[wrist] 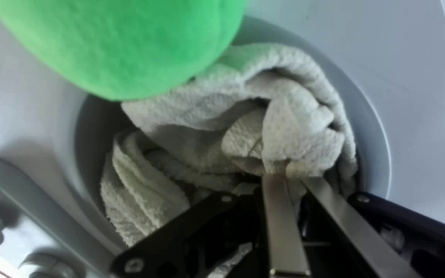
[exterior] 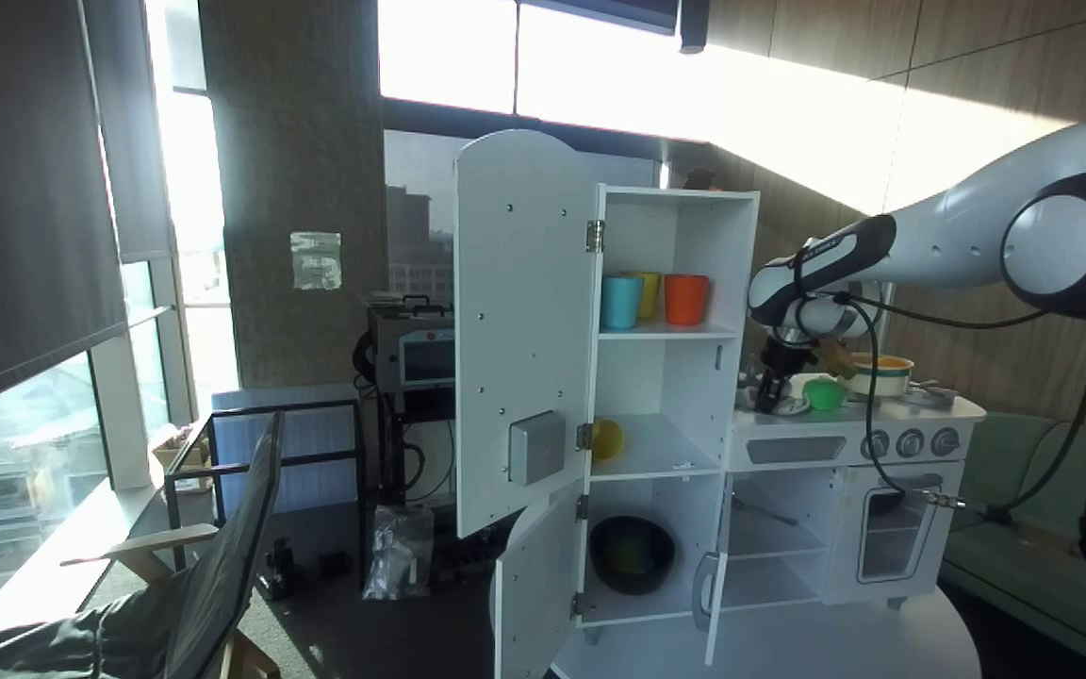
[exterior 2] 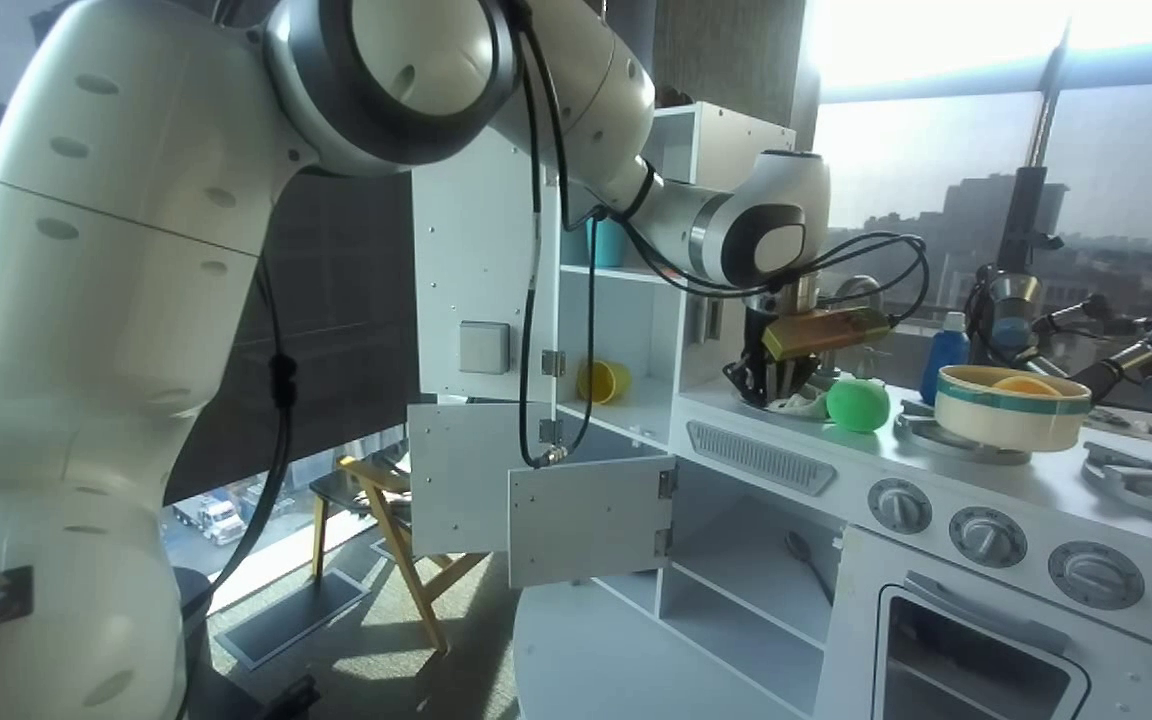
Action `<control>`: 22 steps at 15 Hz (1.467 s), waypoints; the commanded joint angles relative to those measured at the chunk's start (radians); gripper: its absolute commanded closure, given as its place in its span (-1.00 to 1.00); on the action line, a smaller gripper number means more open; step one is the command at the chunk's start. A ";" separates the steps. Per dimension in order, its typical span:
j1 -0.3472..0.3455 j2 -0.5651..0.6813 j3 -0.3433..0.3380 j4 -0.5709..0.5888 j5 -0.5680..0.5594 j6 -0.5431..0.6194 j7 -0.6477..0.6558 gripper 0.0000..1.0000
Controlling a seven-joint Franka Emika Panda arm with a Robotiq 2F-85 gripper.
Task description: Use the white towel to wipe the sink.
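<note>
In the wrist view the gripper [wrist: 294,179] reaches in from the near side, its fingers [wrist: 284,224] close together and clamped on a fold of the white towel [wrist: 242,139]. The towel lies bunched inside the round sink [wrist: 373,146]. A green round object [wrist: 129,42] hides part of the far left rim; whether it touches the towel I cannot tell. A grey fixture [wrist: 33,200] stands at the near left.

In an exterior view the arm [exterior: 944,240] comes from the right and the gripper points down at the left end of the white counter [exterior: 845,421]. Left of it, an open cabinet [exterior: 717,255] holds a blue cup [exterior: 620,304], a yellow cup [exterior: 649,290] and an orange cup [exterior: 686,302], with a tipped yellow cup [exterior: 608,439] one shelf lower and a black bowl [exterior: 604,556] at the bottom.

In an exterior view a cream pot [exterior 2: 1006,425] sits right of the green round object, a blue bottle [exterior 2: 945,358] on its far side. A spoon [exterior 2: 798,547] lies in the compartment below.
</note>
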 commanded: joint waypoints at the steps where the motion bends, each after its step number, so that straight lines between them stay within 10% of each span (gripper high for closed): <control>1: 0.014 -0.083 -0.001 -0.066 -0.021 -0.014 0.038 0.89; 13: 0.052 -0.509 -0.056 -0.413 -0.021 0.181 0.088 0.90; 22: 0.190 -0.813 -0.114 -0.638 -0.025 -0.051 -0.076 0.90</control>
